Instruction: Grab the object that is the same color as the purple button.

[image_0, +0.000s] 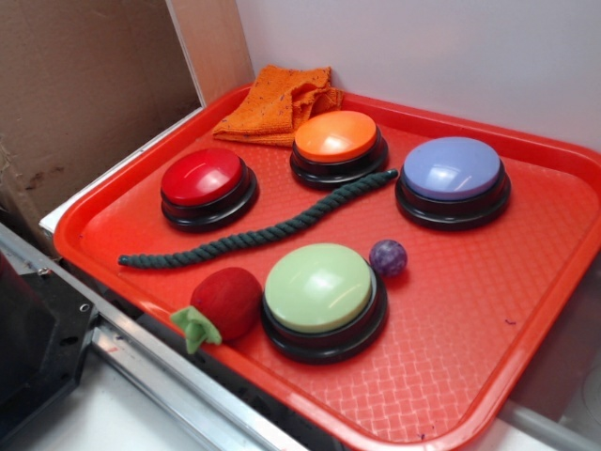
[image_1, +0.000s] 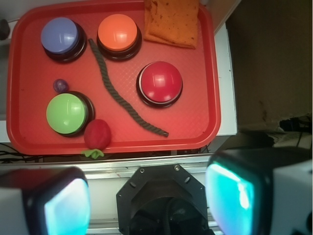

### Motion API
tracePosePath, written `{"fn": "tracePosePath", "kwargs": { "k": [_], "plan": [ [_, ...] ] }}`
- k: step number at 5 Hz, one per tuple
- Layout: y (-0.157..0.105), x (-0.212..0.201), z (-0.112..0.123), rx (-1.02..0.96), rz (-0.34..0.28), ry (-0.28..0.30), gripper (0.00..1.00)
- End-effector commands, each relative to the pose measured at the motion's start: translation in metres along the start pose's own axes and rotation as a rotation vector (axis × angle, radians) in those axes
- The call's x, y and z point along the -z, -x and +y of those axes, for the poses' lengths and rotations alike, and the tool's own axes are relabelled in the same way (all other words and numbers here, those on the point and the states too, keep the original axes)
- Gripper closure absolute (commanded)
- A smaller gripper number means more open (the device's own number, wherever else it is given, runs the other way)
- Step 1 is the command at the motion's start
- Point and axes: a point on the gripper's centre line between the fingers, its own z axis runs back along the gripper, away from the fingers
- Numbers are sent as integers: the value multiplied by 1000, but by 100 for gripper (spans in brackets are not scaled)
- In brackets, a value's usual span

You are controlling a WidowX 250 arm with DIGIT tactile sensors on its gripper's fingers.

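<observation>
Red tray (image_0: 526, 310) holds four buttons — red (image_0: 202, 177), orange (image_0: 335, 136), purple, green (image_0: 319, 287) — plus dark rope (image_0: 254, 237), orange cloth (image_0: 277, 103), plush strawberry (image_0: 225, 303).

Red tray (image_0: 526, 310) carries all: purple button (image_0: 452, 178), orange button (image_0: 337, 146), red button (image_0: 207, 185), green button (image_0: 322, 296). Small ball (image_0: 388, 256) betw. green & purple btns. Dark rope (image_0: 254, 235) runs across the middle. Strawberry (image_0: 225, 303) touches green btn. Orange cloth (image_0: 282, 101) in far corner.

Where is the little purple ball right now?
The little purple ball sits on the red tray, right beside the green button and just in front of the purple button. The wrist view shows it at the tray's left.
</observation>
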Motion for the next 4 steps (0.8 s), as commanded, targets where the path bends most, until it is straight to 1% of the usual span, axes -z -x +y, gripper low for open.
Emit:
{"fn": "tracePosePath", "kwargs": {
  "k": [1,2,3,4],
  "plan": [
    [0,0,0,0,0,0,0],
    [-15,12,-12,19,-30,0,0],
    [-31,30,-33,36,-92,9,0],
    [-46,49,-54,68,-141,68,0]
  ]
}}
